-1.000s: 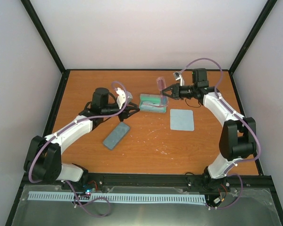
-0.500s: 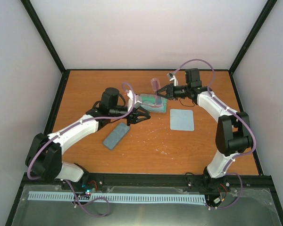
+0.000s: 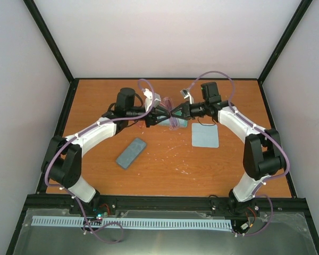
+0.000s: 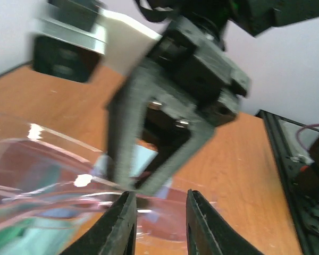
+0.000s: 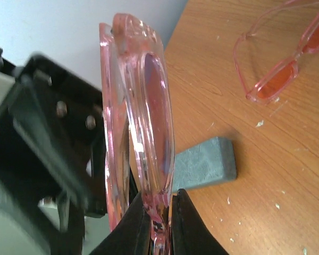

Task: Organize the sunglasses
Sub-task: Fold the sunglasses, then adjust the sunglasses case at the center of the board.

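The right tool [image 5: 158,203] is clamped on the pink sunglasses [image 5: 143,95], held up over the bench [image 3: 165,170], while the left tool [image 4: 158,204] stands narrowly apart at the frame, gripping or not I cannot tell, so a hand-over seems in progress, which next needs a firm left hold.

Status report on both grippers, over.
Right gripper shut on sunglasses, in the air. Left gripper at them, grip unclear. Second pair lies aside, nothing blocking.
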Robot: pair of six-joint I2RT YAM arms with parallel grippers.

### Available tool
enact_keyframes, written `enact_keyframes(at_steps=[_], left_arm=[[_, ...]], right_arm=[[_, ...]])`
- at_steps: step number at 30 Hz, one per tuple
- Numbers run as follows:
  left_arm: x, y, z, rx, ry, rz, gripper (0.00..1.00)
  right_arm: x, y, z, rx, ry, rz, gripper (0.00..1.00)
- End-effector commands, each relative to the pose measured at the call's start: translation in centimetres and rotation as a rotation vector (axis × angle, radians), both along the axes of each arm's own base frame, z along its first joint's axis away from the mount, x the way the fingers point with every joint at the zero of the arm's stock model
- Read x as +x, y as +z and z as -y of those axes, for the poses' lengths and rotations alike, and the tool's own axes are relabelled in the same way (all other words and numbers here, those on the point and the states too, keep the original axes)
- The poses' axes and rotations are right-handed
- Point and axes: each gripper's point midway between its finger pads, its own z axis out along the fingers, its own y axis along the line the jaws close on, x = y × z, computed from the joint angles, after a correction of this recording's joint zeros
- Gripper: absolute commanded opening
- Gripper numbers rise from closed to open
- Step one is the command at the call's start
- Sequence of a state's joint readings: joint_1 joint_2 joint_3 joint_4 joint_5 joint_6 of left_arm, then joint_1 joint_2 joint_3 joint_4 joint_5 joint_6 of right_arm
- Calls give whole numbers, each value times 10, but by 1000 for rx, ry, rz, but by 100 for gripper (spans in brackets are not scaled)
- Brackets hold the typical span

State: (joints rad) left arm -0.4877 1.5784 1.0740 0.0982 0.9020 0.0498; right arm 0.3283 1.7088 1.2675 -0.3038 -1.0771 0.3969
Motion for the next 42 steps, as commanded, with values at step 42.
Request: enact_keyframes(at_steps=[42], left_arm=[[216, -155, -51, 445, 298, -96, 22]], right_arm=[[14, -86, 87, -107, -625, -124, 3]])
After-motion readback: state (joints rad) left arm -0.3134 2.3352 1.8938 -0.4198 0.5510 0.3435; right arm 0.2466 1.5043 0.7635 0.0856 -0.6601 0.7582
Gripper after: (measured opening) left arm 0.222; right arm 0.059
